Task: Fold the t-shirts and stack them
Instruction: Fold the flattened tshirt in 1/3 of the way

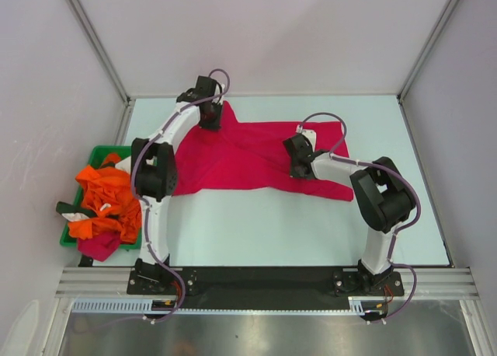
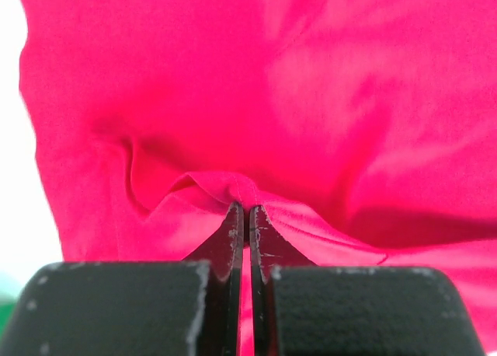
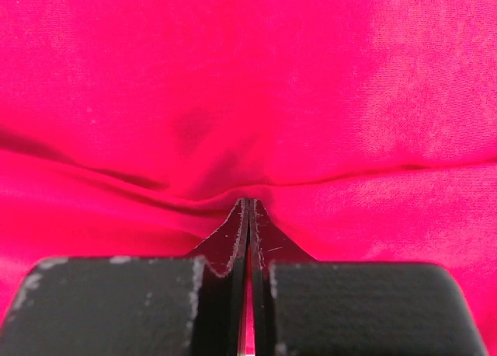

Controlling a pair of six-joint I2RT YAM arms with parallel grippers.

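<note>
A crimson-pink t-shirt [image 1: 248, 158] lies spread and wrinkled across the middle of the table. My left gripper [image 1: 210, 121] is at its far left corner, shut on a pinched fold of the cloth [image 2: 225, 189]. My right gripper [image 1: 297, 169] presses down on the shirt's right part, shut on a ridge of the same fabric [image 3: 248, 189]. In both wrist views the pink cloth fills the frame around the closed black fingertips [image 2: 233, 224] [image 3: 235, 228]. Bright orange t-shirts [image 1: 105, 197] lie heaped in a green tray at the left.
The green plastic tray [image 1: 99, 151] sits at the table's left edge, with a dark pink cloth [image 1: 99, 247] at its near end. White walls and metal frame posts [image 1: 93, 37] enclose the table. Pale tabletop [image 1: 264, 224] shows near the shirt.
</note>
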